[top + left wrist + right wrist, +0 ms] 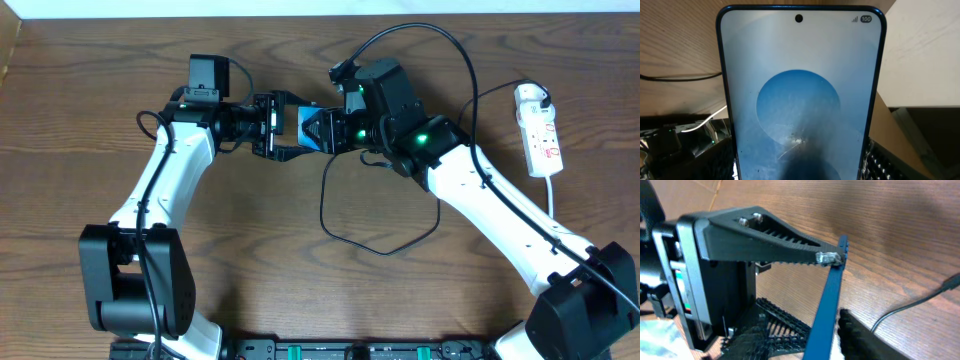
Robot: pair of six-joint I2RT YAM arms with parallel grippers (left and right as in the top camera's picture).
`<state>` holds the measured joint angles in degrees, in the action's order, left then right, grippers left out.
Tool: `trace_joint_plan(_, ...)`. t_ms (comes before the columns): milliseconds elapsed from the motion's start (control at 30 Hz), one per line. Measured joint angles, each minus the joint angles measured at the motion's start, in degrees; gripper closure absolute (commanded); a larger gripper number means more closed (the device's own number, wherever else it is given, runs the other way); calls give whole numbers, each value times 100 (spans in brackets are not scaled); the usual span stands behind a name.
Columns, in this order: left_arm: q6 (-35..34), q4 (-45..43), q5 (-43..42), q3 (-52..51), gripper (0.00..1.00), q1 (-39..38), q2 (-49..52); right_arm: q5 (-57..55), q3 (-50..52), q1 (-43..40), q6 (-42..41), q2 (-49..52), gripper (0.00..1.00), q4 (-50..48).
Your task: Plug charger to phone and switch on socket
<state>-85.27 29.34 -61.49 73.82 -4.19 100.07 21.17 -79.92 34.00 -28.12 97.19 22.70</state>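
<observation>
Phone (306, 122) sits held over the counter (80, 120) mid-width, near the far edge. The left gripper (285, 128) is clamped across its width, its long axis left-right, camera end toward the right gripper (325, 131). We cannot tell whether that one presses or merely straddles it. Charger (381, 253) loops toward the near edge, closest to the right arm.

Brown wooden table (90, 120) (grain visible)

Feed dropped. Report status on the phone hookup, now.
Left gripper shut on slim blue-screened smartphone. Right gripper at it, grip unclear. Thin black charger cable loops on wooden table, tip unseen. Nothing blocking.
</observation>
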Motion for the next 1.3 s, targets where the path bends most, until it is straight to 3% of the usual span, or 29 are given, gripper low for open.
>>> trace_joint_plan(433,4,-35,2,2,37,50,-44,-258,0,-17,-205,0,99,63)
trace_joint_plan(867,44,-76,-42,2,37,52,-79,-109,0,-192,-584,17,99,76)
trace_joint_plan(1067,743,-299,70,2,37,37,-79,105,0,-758,-1233,17,99,-11)
trace_joint_plan(1300,1578,-1493,221,2,37,31,-79,232,0,-1287,-2514,17,99,-345)
